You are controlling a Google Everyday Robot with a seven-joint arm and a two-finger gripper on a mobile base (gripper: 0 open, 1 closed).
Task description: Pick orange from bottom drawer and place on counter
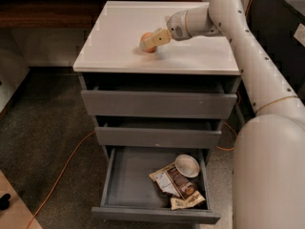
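Single high view, near own arm (259, 68), facing down; end effector (152, 40) over counter (114, 37).

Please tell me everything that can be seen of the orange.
The orange is a small, round, smooth fruit of plain orange colour. Only its top and bottom show; the gripper, reaching from the right, covers the rest. It is on the middle of the counter, with a soft shadow just under it. It is out of the bottom drawer, which stands open.
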